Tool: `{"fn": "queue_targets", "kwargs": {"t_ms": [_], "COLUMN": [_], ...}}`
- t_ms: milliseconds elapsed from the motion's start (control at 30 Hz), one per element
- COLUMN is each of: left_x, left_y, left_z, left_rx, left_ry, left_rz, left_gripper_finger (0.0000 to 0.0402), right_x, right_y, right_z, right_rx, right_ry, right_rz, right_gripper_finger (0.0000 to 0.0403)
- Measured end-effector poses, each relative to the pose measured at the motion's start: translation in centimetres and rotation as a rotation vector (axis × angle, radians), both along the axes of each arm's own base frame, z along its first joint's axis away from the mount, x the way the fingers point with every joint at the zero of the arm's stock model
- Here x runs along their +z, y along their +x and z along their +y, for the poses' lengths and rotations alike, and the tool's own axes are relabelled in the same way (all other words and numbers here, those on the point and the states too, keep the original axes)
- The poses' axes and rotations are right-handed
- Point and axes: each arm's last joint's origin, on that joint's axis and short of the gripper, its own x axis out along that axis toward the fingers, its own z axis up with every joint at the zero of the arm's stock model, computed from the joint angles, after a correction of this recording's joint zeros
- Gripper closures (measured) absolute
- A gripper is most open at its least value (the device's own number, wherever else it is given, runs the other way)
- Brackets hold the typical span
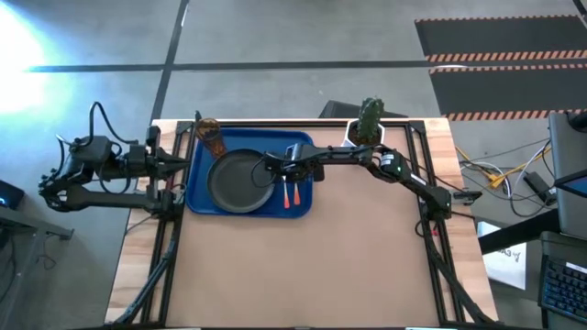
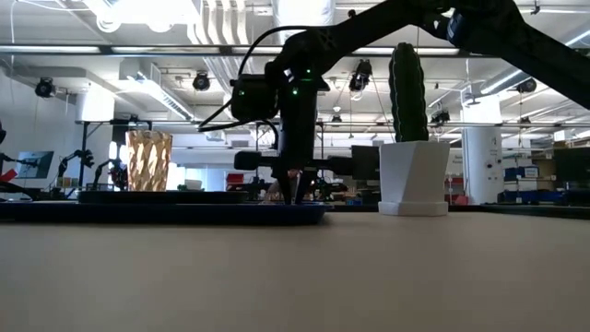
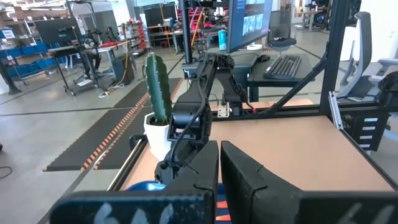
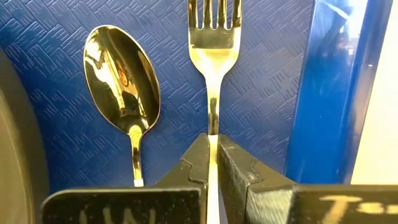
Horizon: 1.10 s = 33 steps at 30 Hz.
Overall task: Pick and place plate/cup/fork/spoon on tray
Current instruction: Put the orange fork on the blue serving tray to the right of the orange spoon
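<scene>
The blue tray (image 1: 303, 147) lies at the table's far left and holds the dark plate (image 1: 240, 181), with the amber cup (image 1: 210, 136) standing in its far left corner. The spoon (image 4: 122, 68) and the fork (image 4: 213, 37) lie side by side on the tray, right of the plate, with their red handles (image 1: 290, 194) toward the near edge. My right gripper (image 1: 292, 174) stands over the fork, pointing down, and is shut on it. My left gripper (image 3: 219, 180) waits shut, raised at the table's left edge. My right gripper pinches the fork's thin gold neck (image 4: 213, 124), just below the head, between its two fingers. The fingers come from above, pointing steeply down. The fork lies level along the tray's floor with its tines toward the far edge. I cannot tell whether it rests on the floor.
A white pot with a green cactus (image 1: 367, 124) stands at the far edge, right of the tray. The tray's raised right rim (image 4: 323, 93) runs close beside the fork. Bare brown tabletop (image 1: 348, 257) fills the near half.
</scene>
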Motion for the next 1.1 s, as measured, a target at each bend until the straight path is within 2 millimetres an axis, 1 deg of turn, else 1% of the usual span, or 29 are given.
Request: {"fn": "queue_targets", "kwargs": {"t_ms": [300,700,900,1100], "left_x": [0.0,0.0,0.0,0.0], "left_y": [0.0,0.0,0.0,0.0], "left_z": [0.0,0.0,0.0,0.0], "left_rx": [0.0,0.0,0.0,0.0], "left_ry": [0.001,0.0,0.001,0.001], "left_rz": [-0.003,-0.004,-0.003,-0.003], "left_gripper_finger": [0.0402,0.0402,0.0402,0.0402], "right_x": [0.0,0.3,0.3,0.8], "right_y": [0.1,0.6,0.6,0.9], "right_z": [0.2,0.9,1.0,1.1], "right_rx": [0.012,0.051,0.05,0.075], "right_ry": [0.0,-0.007,-0.007,-0.002], "right_rz": [-0.009,-0.027,-0.027,-0.041], "right_gripper_finger": [0.0394,0.037,0.037,0.0369]}}
